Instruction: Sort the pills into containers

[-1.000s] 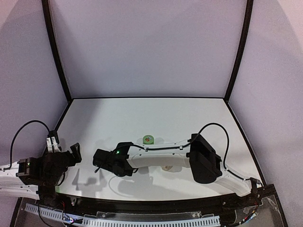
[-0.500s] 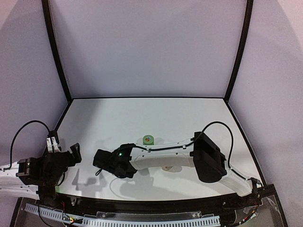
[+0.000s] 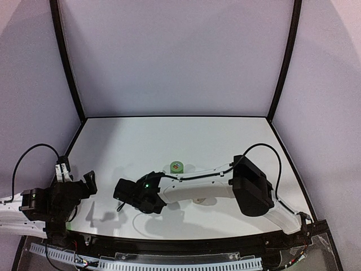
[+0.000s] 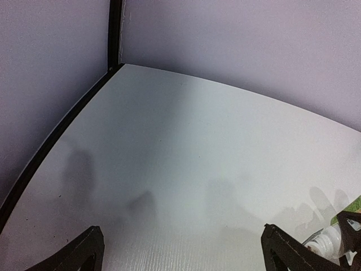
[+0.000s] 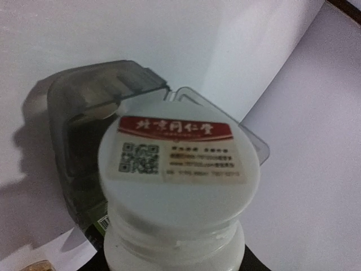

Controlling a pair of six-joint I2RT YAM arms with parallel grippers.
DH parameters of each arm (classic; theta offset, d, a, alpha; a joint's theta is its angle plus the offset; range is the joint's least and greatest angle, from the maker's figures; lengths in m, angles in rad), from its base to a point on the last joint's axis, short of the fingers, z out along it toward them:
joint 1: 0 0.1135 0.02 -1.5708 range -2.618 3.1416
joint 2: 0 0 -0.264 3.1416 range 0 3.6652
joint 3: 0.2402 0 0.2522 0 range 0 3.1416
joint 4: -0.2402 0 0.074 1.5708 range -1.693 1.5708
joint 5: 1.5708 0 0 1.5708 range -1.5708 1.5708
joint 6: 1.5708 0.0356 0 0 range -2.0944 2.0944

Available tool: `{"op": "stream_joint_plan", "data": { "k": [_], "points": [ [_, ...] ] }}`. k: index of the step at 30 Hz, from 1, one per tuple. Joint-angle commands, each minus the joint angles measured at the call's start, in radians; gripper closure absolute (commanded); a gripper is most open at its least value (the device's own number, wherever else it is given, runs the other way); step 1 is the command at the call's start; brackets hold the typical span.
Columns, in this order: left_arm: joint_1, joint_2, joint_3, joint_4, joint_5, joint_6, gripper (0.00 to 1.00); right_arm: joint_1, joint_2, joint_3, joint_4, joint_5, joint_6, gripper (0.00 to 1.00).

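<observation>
The pill box is seen only in the right wrist view, just behind and below a white bottle. In the overhead view it is hidden under the right gripper, which is stretched across to the near left-centre of the white table. The box is made of smoky grey, translucent plastic with rounded corners. One grey-tinted lid is raised at its far end, and a clearer lid is stood open to the right, its edge showing past the bottle's rim. The number of compartments cannot be told, since much of the box is covered by the bottle. Whether the pale shape inside the open compartment is a pill cannot be told either.

The bottle is pinched by the right gripper. Its round flat end is turned toward the camera and covered with a label carrying a red band and a QR code. The fingers are mostly hidden beneath it.

The left gripper is held spread wide, with nothing between its fingers, over the table's near left corner. A green-topped round item is seen on the table just beyond the right arm.
</observation>
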Motion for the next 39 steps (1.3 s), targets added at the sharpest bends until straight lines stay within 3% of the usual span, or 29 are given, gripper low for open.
{"op": "stream_joint_plan", "data": {
  "k": [1, 4, 23, 26, 32, 36, 39],
  "points": [
    [0.0, -0.131, -0.011, -0.014, -0.003, 0.006, 0.01, 0.005, -0.05, 0.034, -0.018, -0.011, 0.037, 1.0],
    [-0.001, -0.132, -0.011, -0.015, -0.003, 0.006, 0.01, 0.006, -0.058, -0.019, 0.053, 0.033, -0.045, 1.0],
    [-0.001, -0.136, -0.011, -0.017, 0.002, 0.007, 0.01, 0.016, -0.082, -0.033, 0.005, 0.007, 0.013, 1.0],
    [-0.001, -0.143, -0.011, -0.02, 0.009, 0.005, 0.01, 0.018, -0.079, 0.036, -0.09, -0.033, 0.11, 1.0],
    [-0.001, -0.164, -0.011, -0.036, 0.011, 0.001, 0.01, 0.013, -0.093, 0.012, -0.084, -0.03, 0.119, 1.0],
    [-0.001, -0.196, -0.003, -0.06, 0.021, 0.004, 0.01, 0.006, -0.109, 0.067, -0.195, -0.135, 0.272, 1.0],
    [0.0, -0.224, 0.023, -0.097, 0.016, 0.018, 0.01, -0.002, -0.153, 0.028, -0.15, -0.2, 0.354, 1.0]
  ]
}}
